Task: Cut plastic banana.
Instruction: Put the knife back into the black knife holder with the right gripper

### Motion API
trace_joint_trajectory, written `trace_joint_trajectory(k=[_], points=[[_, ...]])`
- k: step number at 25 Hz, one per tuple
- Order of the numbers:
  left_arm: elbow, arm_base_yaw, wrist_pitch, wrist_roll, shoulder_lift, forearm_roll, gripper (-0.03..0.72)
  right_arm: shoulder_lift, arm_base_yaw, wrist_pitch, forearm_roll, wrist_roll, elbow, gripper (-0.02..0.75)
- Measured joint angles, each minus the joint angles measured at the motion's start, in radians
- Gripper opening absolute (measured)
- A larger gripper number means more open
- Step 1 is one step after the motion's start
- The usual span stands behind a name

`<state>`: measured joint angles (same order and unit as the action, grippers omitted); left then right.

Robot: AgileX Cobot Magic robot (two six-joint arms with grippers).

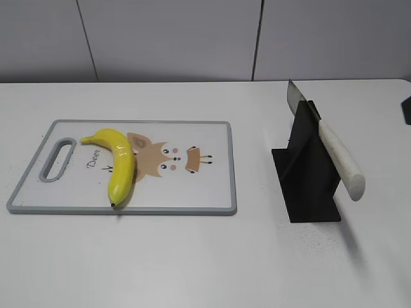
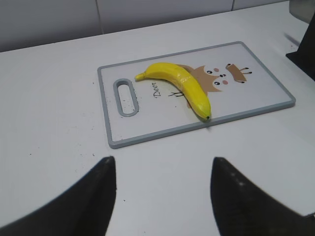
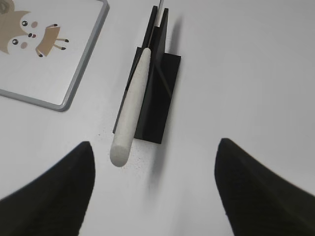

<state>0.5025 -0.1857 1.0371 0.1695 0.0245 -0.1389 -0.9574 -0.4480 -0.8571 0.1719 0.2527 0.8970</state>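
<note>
The plastic banana (image 1: 118,162) is glossy yellow and curved. It lies on the left half of a white cutting board (image 1: 205,192) with a grey rim and a cartoon print; both also show in the left wrist view, banana (image 2: 181,87) and board (image 2: 266,83). A knife with a white handle (image 1: 340,160) rests slanted in a black stand (image 1: 308,192); the right wrist view shows handle (image 3: 132,105) and stand (image 3: 157,98). My left gripper (image 2: 161,164) is open and empty, short of the board's near edge. My right gripper (image 3: 155,150) is open and empty, just short of the knife handle's end.
The white table (image 1: 192,263) runs to a grey panelled wall at the back. The tip of my right gripper shows at the far right edge. My left arm does not show in the exterior view.
</note>
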Motion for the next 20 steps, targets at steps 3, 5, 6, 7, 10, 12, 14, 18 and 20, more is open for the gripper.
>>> trace_joint_trajectory(k=[3, 5, 6, 7, 10, 12, 14, 18, 20], points=[[0.000, 0.000, 0.000, 0.000, 0.000, 0.000, 0.584, 0.089, 0.000, -0.033, -0.002, -0.031, -0.014, 0.592], [0.000, 0.000, 0.000, 0.000, 0.000, 0.000, 0.584, 0.156, 0.000, -0.037, -0.005, -0.040, -0.038, 0.590], [0.000, 0.000, 0.000, 0.000, 0.000, 0.000, 0.584, 0.184, 0.000, -0.039, -0.007, -0.042, -0.050, 0.590], [0.000, 0.000, 0.000, 0.000, 0.000, 0.000, 0.584, 0.225, 0.000, -0.041, -0.010, -0.044, -0.067, 0.590], [0.000, 0.000, 0.000, 0.000, 0.000, 0.000, 0.584, 0.329, 0.000, -0.043, -0.013, -0.046, -0.110, 0.590], [0.000, 0.000, 0.000, 0.000, 0.000, 0.000, 0.584, 0.393, 0.000, -0.045, -0.015, -0.046, -0.141, 0.590], [0.000, 0.000, 0.000, 0.000, 0.000, 0.000, 0.584, 0.460, 0.000, -0.046, -0.016, -0.047, -0.172, 0.590], [0.000, 0.000, 0.000, 0.000, 0.000, 0.000, 0.584, 0.573, 0.000, -0.052, -0.016, -0.049, -0.239, 0.590], [0.000, 0.000, 0.000, 0.000, 0.000, -0.001, 0.584, 0.613, 0.000, -0.055, -0.016, -0.050, -0.265, 0.590]])
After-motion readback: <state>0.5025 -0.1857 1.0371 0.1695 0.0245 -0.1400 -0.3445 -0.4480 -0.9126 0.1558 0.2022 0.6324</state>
